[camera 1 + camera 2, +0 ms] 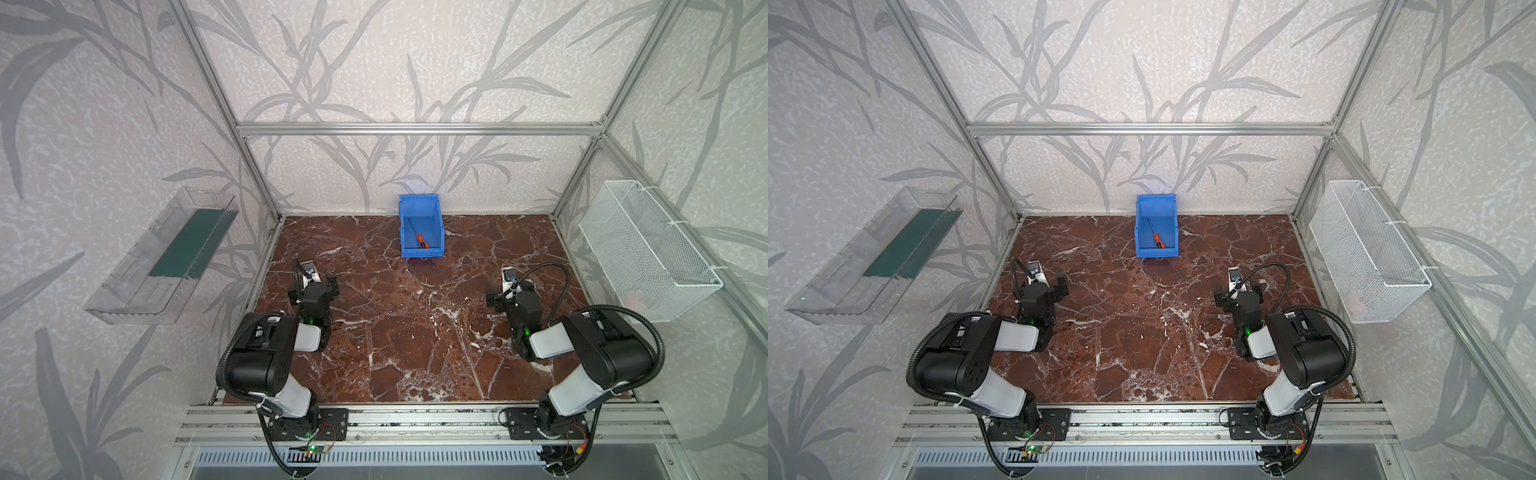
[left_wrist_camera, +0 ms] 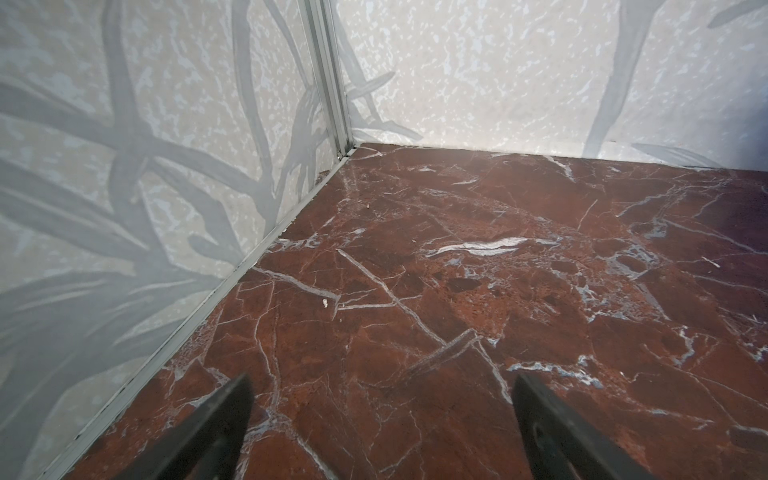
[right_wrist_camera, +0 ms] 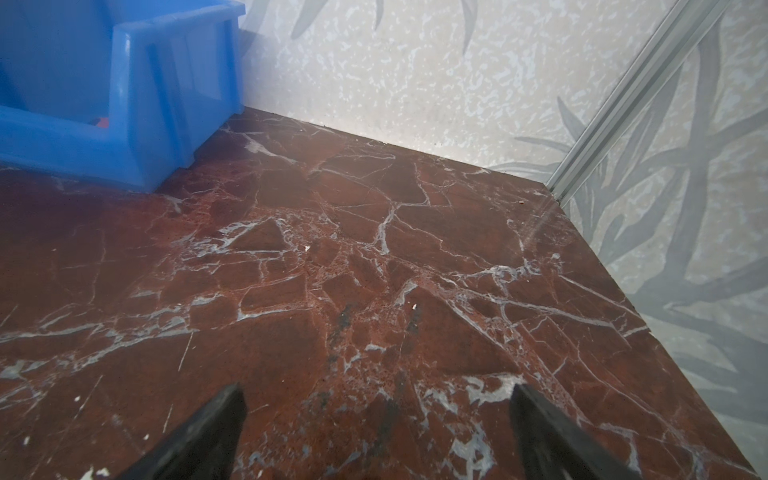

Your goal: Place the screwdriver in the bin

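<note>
1. The screwdriver (image 1: 419, 236) lay inside the bin (image 1: 422, 251), flat on its floor and set on a diagonal. Its orange handle pointed toward the low front lip and its thin shaft toward the tall back wall. Both top views showed it there (image 1: 1156, 237).
2. The bin (image 1: 1157, 251) stood at the far edge of the marble tabletop (image 1: 415, 332), right against the back wall and near the middle.
3. The left gripper (image 1: 313, 286) hung over the left side of the tabletop, well apart from the bin. In its wrist view the two dark fingers (image 2: 224, 419) stood wide apart with only bare marble between them, so the left gripper (image 2: 382, 386) held nothing.
4. The right gripper (image 1: 510, 287) hung over the right side, also well short of the bin. Its fingers (image 3: 208, 428) were spread wide and empty, the gripper (image 3: 377, 392) above bare marble.
5. From the right wrist the bin's side wall (image 3: 166, 104) showed close up, with a sliver of orange (image 3: 102, 121) peeking over the front lip.
</note>
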Robot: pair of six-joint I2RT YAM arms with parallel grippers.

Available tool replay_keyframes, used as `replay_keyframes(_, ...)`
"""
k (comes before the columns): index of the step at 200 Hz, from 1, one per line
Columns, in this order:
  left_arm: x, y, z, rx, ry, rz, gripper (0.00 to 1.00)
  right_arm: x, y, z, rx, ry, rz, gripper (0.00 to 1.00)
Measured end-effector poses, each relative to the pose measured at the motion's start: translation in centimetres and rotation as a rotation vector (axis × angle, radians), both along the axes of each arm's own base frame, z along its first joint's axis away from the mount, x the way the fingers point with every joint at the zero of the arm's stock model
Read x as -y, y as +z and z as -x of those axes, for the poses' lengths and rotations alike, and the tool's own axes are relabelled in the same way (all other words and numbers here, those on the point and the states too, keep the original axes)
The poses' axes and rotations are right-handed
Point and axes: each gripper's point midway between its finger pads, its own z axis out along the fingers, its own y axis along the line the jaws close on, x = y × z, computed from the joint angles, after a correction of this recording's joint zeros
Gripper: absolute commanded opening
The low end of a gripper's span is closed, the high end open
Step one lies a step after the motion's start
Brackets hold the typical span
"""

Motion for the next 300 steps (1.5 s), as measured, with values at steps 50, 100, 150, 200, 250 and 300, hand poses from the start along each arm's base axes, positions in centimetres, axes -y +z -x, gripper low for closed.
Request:
replay_keyframes(50,0.0,0.0,0.0,0.0,0.0,0.0,0.99,0.1,-0.2,-0.3,-0.02,0.006,-0.013,0.99)
replay_keyframes(100,0.0,0.0,0.0,0.0,0.0,0.0,0.99,0.2,-0.1,-0.9,-0.041,0.022,-0.039,0.99)
replay_keyframes(150,0.0,0.0,0.0,0.0,0.0,0.0,0.99,0.5,-0.6,-1.3,-0.078,0.03,-0.068,0.99)
replay_keyframes(200,0.0,0.0,0.0,0.0,0.0,0.0,0.99,0.7,-1.0,-1.3,-0.101,0.034,-0.09,0.99)
replay_keyframes(250,0.0,0.0,0.0,0.0,0.0,0.0,0.99,0.5,-1.0,-1.2,-0.105,0.041,-0.092,0.99)
replay_keyframes(300,0.0,0.0,0.0,0.0,0.0,0.0,0.99,0.5,-1.1,-1.2,-0.107,0.042,-0.092,0.99)
